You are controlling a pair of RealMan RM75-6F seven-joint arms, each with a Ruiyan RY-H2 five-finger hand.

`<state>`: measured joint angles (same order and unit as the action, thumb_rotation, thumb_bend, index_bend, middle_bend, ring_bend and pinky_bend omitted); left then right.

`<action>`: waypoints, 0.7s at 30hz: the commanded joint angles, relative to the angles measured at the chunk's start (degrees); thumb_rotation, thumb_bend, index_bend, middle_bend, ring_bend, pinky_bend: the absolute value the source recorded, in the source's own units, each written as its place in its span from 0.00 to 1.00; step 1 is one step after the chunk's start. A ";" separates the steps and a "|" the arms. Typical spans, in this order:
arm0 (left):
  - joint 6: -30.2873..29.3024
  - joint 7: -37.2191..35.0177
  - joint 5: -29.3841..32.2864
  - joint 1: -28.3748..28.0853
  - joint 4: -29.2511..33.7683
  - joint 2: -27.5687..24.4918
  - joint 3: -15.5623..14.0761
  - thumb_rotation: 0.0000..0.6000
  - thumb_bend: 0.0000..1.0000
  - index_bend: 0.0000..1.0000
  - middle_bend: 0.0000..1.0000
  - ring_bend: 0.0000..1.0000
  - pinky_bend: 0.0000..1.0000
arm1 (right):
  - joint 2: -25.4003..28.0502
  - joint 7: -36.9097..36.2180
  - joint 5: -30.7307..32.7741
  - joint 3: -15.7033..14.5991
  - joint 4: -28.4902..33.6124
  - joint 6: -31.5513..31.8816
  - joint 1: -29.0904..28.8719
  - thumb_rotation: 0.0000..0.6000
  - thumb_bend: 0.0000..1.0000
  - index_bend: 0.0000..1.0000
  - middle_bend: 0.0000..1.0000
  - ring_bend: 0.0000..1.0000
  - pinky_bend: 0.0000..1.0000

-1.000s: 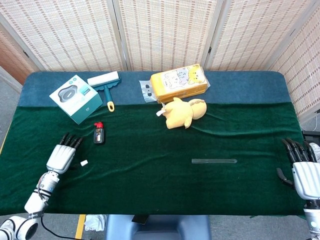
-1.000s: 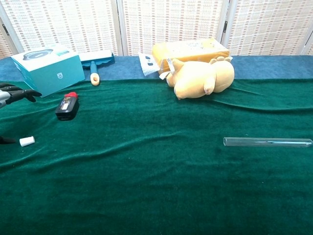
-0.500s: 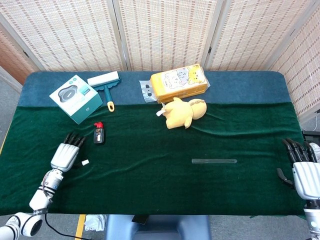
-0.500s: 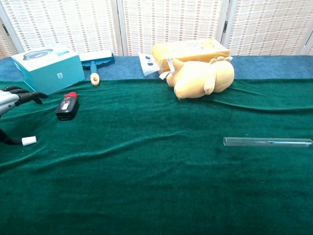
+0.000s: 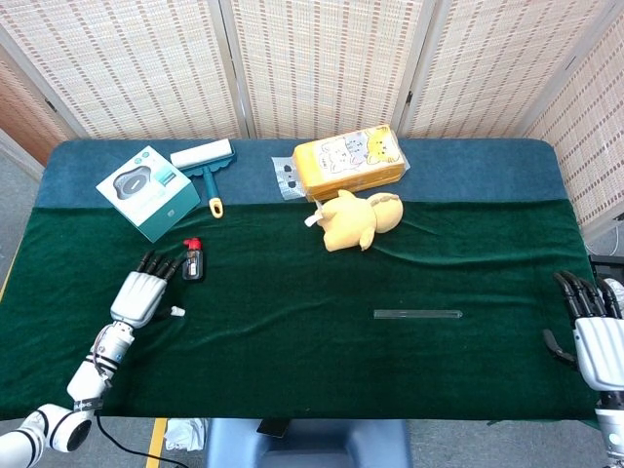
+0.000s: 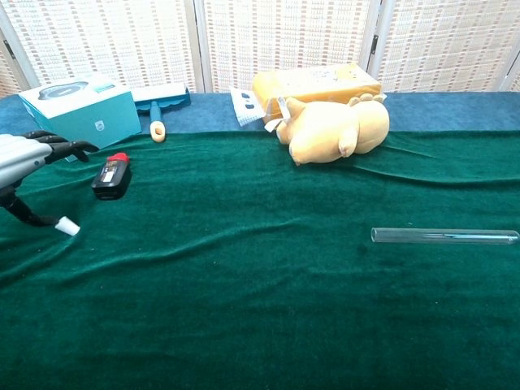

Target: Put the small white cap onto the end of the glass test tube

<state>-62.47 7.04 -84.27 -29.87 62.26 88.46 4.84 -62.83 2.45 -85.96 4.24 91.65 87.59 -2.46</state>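
The small white cap (image 5: 178, 312) (image 6: 67, 227) lies tilted on the green cloth at the left. My left hand (image 5: 144, 292) (image 6: 32, 151) hovers just left of it with fingers stretched forward and apart, and its thumb tip touches the cap. Nothing is gripped. The glass test tube (image 5: 417, 314) (image 6: 445, 236) lies flat on the cloth to the right, far from the cap, with its open end pointing left. My right hand (image 5: 591, 330) hovers high above the table's right edge, fingers spread and empty; it shows only in the head view.
A black device with a red top (image 5: 192, 260) (image 6: 111, 176) lies just beyond the left hand. At the back are a teal box (image 5: 148, 192) (image 6: 80, 110), a lint roller (image 5: 203, 156), a yellow package (image 5: 351, 161) and a plush toy (image 5: 356, 218) (image 6: 333, 128).
My left hand has slid to the right and slightly forward. The cap has shifted right with the thumb against it and now lies tilted. Tube and right hand are unchanged.
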 commanded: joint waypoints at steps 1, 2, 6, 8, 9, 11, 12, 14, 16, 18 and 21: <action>0.65 0.71 0.29 -0.60 0.60 -0.19 0.13 1.00 0.20 0.09 0.20 0.11 0.03 | -0.03 -0.08 0.05 0.00 -0.06 0.07 0.09 1.00 0.40 0.00 0.12 0.11 0.05; 0.88 0.99 0.40 -0.79 0.83 -0.24 0.17 1.00 0.20 0.09 0.20 0.11 0.03 | -0.05 -0.09 0.10 -0.01 -0.10 0.03 0.10 1.00 0.40 0.00 0.12 0.11 0.05; 1.47 2.00 0.75 -1.50 1.67 -0.44 0.30 1.00 0.20 0.09 0.20 0.11 0.02 | -0.14 -0.23 0.27 -0.04 -0.28 0.01 0.21 1.00 0.40 0.00 0.12 0.11 0.05; 1.62 2.49 1.04 -1.71 2.01 -0.53 0.38 1.00 0.20 0.09 0.20 0.11 0.02 | -0.16 -0.32 0.40 -0.02 -0.38 0.06 0.30 1.00 0.40 0.00 0.12 0.11 0.05; 1.72 2.60 1.21 -1.77 2.26 -0.65 0.41 1.00 0.20 0.09 0.20 0.11 0.02 | -0.16 -0.36 0.43 -0.01 -0.41 0.07 0.32 1.00 0.40 0.00 0.12 0.11 0.05; 1.77 2.82 1.55 -1.77 2.97 -1.01 0.42 1.00 0.20 0.09 0.20 0.11 0.02 | -0.16 -0.49 0.42 -0.02 -0.48 0.12 0.38 1.00 0.40 0.00 0.12 0.11 0.05; 1.73 3.04 1.61 -1.76 3.20 -1.17 0.37 1.00 0.20 0.09 0.20 0.11 0.02 | -0.17 -0.53 0.40 -0.02 -0.54 0.14 0.39 1.00 0.40 0.00 0.12 0.11 0.05; 1.78 3.60 1.85 -1.69 3.73 -1.50 0.19 1.00 0.20 0.09 0.20 0.11 0.02 | -0.21 -0.64 0.38 -0.01 -0.67 0.12 0.38 1.00 0.40 0.00 0.12 0.11 0.05; 1.84 3.89 2.16 -1.60 4.20 -1.73 0.07 1.00 0.20 0.09 0.20 0.11 0.02 | -0.28 -0.79 0.30 0.01 -0.79 0.13 0.35 1.00 0.40 0.00 0.12 0.11 0.05; 1.69 4.18 2.33 -1.52 4.64 -1.98 0.03 1.00 0.20 0.09 0.20 0.11 0.02 | -0.34 -0.94 0.26 0.04 -0.89 0.12 0.32 1.00 0.40 0.00 0.12 0.11 0.05; 0.56 4.39 2.46 -1.20 5.49 -2.51 0.23 1.00 0.20 0.08 0.20 0.11 0.02 | -0.36 -1.06 0.19 -0.03 -0.99 0.18 0.40 1.00 0.40 0.00 0.12 0.11 0.05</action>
<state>-61.53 11.33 -81.89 -31.22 67.41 86.20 4.96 -63.19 1.39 -85.77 4.21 90.66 87.78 -2.06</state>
